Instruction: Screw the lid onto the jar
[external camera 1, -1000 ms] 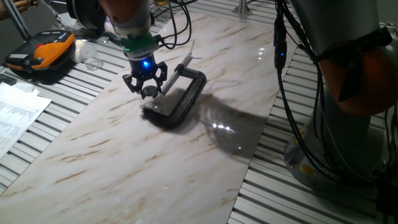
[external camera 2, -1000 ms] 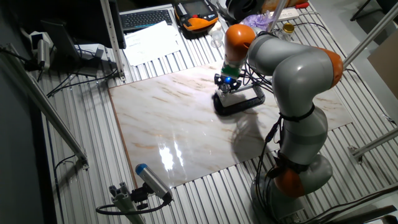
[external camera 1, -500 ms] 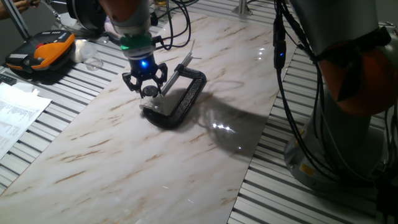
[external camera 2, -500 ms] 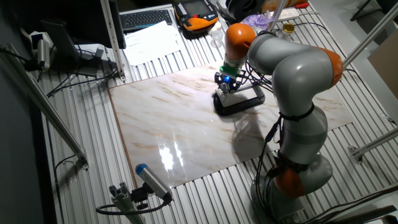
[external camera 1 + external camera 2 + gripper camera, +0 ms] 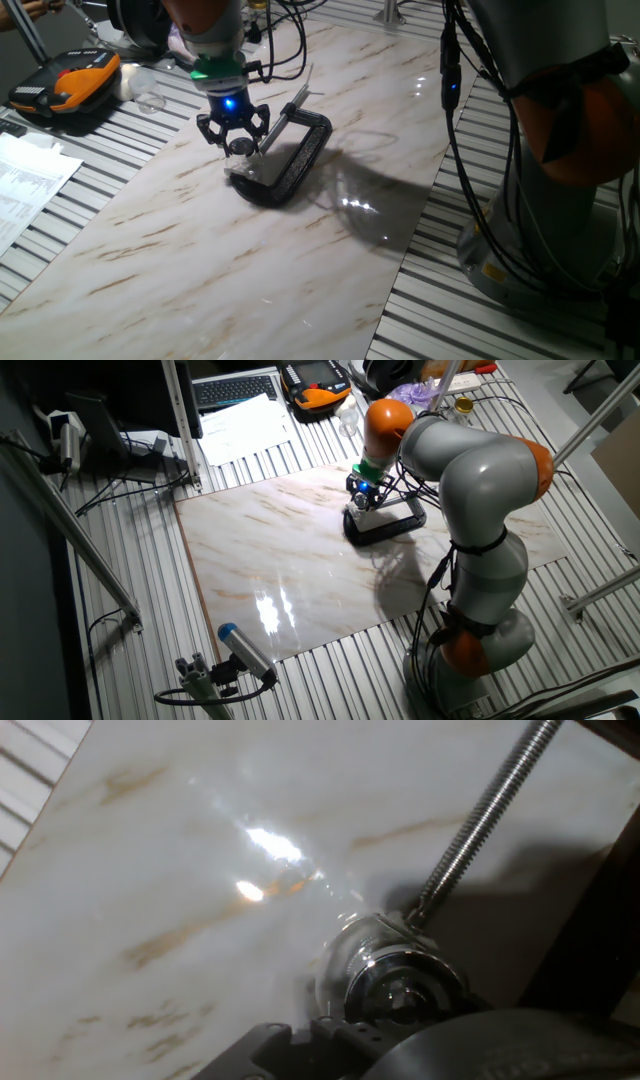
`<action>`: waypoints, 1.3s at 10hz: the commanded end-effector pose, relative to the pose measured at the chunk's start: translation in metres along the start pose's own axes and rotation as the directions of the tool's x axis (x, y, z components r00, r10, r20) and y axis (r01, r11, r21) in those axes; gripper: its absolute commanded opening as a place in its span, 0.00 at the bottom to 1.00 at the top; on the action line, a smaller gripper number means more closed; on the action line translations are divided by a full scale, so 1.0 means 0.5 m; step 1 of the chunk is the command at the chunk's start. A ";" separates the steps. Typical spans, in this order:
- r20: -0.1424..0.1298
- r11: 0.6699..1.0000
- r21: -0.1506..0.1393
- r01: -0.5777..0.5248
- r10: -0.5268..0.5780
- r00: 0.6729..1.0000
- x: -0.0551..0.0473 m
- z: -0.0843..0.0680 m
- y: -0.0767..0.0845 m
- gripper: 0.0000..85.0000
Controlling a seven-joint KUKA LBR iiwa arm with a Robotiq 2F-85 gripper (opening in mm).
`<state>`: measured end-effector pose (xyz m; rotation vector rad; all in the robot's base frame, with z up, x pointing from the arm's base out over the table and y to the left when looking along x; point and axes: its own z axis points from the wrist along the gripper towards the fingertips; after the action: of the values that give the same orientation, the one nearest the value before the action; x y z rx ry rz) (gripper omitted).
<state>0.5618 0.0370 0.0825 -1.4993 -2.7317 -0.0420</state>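
The lid (image 5: 405,982), a shiny silvery cap with a darker centre, is seen seated on the small clear jar (image 5: 345,955), which is held in the black clamp (image 5: 295,160) on the marble table (image 5: 300,260), against the tip of the steel screw rod (image 5: 480,820). The gripper (image 5: 240,147) is pinched around the lid from above.

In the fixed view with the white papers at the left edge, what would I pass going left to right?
White papers → orange-and-black handheld device → black two-finger gripper holding the small silvery lid → big black C-clamp → grey robot base with hanging black cables.
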 end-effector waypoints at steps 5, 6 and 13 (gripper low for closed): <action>0.004 0.985 -0.026 -0.171 0.171 0.985 0.001 0.001 -0.001 0.40; 0.013 0.983 -0.020 -0.181 0.182 0.983 0.001 0.001 0.000 0.60; 0.089 0.997 0.050 -0.065 0.061 0.994 0.005 -0.009 0.000 1.00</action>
<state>0.5606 0.0393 0.0877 -1.6798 -2.6795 0.0838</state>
